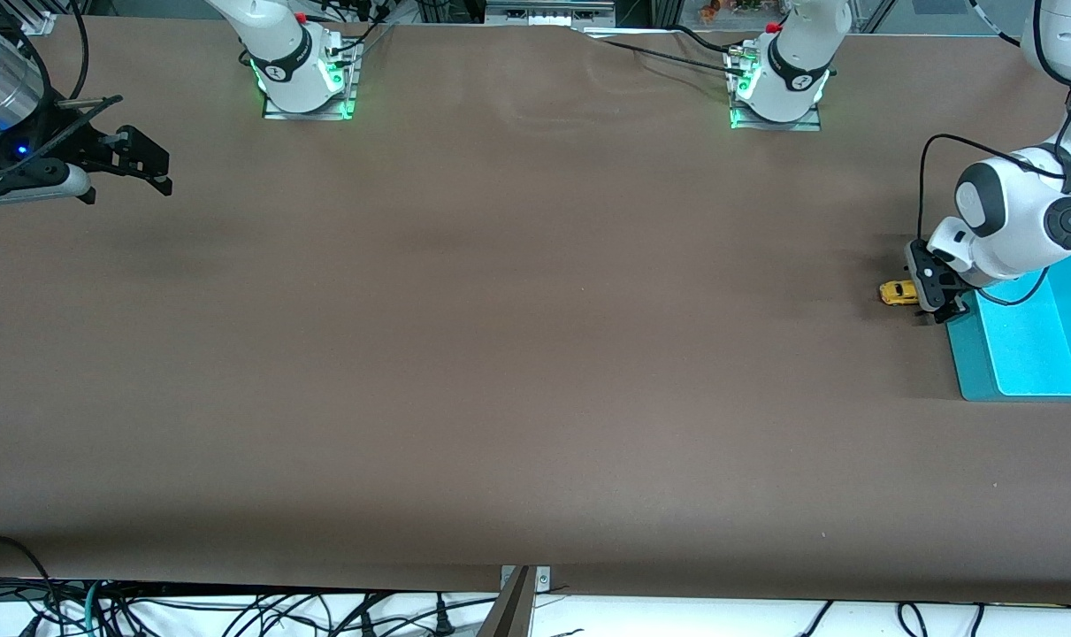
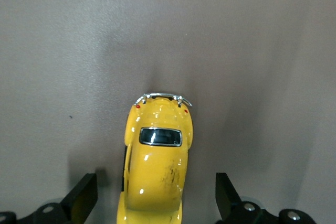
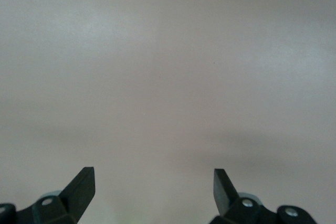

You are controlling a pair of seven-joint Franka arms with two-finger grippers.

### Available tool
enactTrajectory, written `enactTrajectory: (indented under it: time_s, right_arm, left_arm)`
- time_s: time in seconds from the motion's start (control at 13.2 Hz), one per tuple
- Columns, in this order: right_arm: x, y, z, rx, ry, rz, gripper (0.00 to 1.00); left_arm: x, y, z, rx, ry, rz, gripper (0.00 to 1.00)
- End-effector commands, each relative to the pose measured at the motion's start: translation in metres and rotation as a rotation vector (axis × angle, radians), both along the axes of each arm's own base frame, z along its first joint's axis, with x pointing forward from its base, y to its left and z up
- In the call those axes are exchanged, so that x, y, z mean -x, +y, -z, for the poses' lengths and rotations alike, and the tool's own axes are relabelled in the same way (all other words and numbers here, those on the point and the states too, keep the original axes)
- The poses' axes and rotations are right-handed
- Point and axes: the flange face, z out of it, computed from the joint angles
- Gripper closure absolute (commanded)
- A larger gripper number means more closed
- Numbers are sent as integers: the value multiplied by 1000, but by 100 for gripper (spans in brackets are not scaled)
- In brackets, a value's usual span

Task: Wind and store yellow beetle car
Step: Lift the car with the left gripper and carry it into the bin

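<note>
Fingers (image 2: 84, 195) of the left gripper (image 2: 155, 198) straddle the yellow beetle car (image 2: 156, 163), wide open, gripping nothing; centre, then close squarely. Right gripper (image 1: 141, 164) waits at the table's 10 o'clock, open, empty.

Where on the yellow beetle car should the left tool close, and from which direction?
Across the yellow beetle car's flanks, coming down from above. The left tool is open, fingers either side of the rounded body, and those narrow sides probably fit best. The right tool waits open.

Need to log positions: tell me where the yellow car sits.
The car sits on the table at the left arm's end, beside the teal bin, between the open left gripper's fingers.
</note>
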Motion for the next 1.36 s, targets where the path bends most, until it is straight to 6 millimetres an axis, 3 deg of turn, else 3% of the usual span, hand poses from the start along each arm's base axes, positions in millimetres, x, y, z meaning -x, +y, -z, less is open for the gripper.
enactTrajectory:
  time_s: [0.0, 0.08, 0.15, 0.23, 0.53, 0.83, 0.98, 1.29]
  right_arm:
    - [0, -2, -5, 7, 1, -10, 0]
    - [0, -2, -5, 6, 1, -9, 0]
    - [0, -2, -5, 6, 1, -9, 0]
    - [0, -2, -5, 7, 1, -10, 0]
    - [0, -2, -5, 6, 3, -9, 0]
    - [0, -2, -5, 5, 3, -9, 0]
    - [0, -2, -5, 6, 3, -9, 0]
    - [0, -2, -5, 6, 3, -9, 0]
  left_arm:
    - [0, 1, 1, 6, -9, 45, 43]
    - [2, 6, 1, 8, -10, 32, 63]
    - [-1, 1, 1, 14, -15, 37, 78]
    - [0, 4, 0, 16, -17, 34, 84]
    - [-9, -5, -11, 17, -28, 57, 87]
    - [-33, -11, -56, 86, 29, -8, 87]
    - [-54, -21, -81, 108, 63, 8, 87]
    - [-94, -25, -153, 117, 116, 31, 87]
